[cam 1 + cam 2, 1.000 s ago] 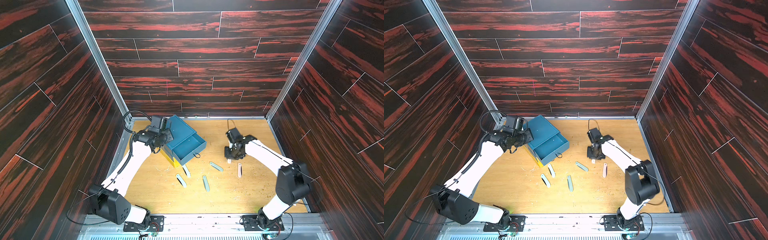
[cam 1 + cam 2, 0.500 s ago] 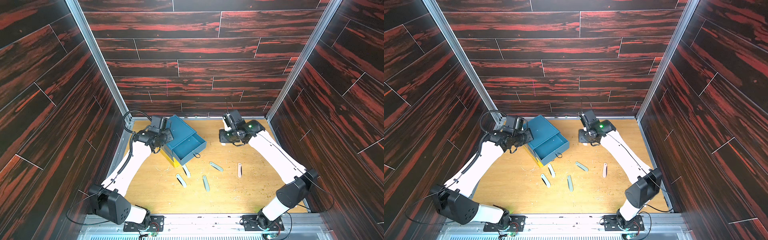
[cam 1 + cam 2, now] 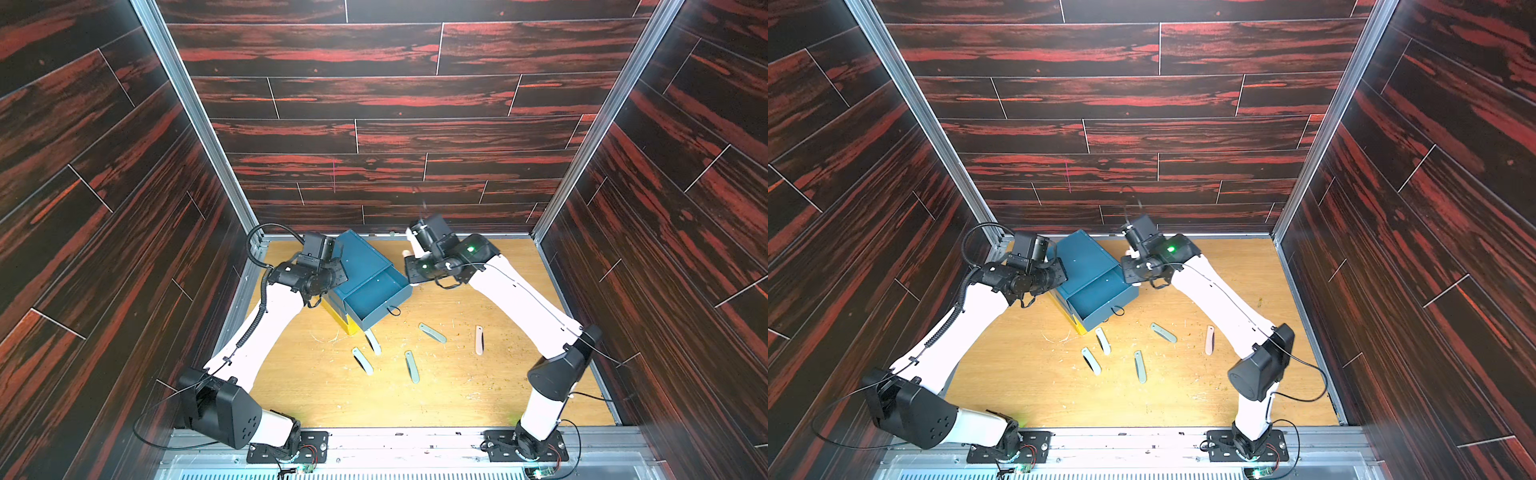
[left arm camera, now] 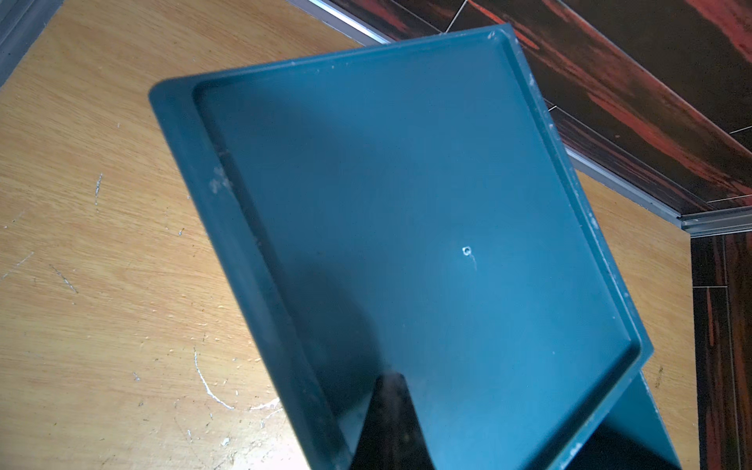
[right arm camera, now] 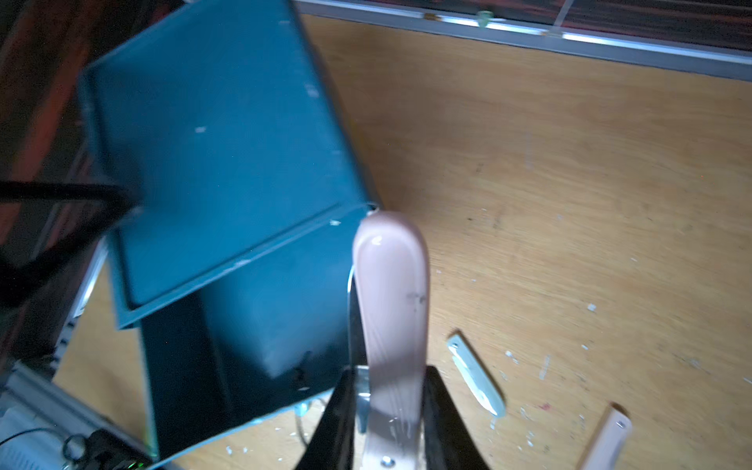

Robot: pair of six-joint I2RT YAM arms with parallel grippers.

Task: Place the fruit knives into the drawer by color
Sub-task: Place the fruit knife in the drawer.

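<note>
Swung from mid-table over beside chest [image 3: 361, 257]: R gripper [image 5: 390, 370], pinching pink knife [image 5: 390, 285]. Nearest, four green knives [image 3: 412, 366] + loose pink knife [image 3: 479, 340] on table [image 3: 457, 395]. Behind, top drawer [image 3: 374, 295] pulled out; L gripper [image 4: 390, 382] pressed together, tip on chest top.

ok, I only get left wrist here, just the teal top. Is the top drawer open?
Observer: Yes, the teal top drawer is pulled out; no knife visible inside.
Operator: Right arm carrying anything?
Observer: The right pincer is shut on a pink knife.
Operator: What's left out?
Observer: Five lie on the table: four pale green knives and a second pink knife.
</note>
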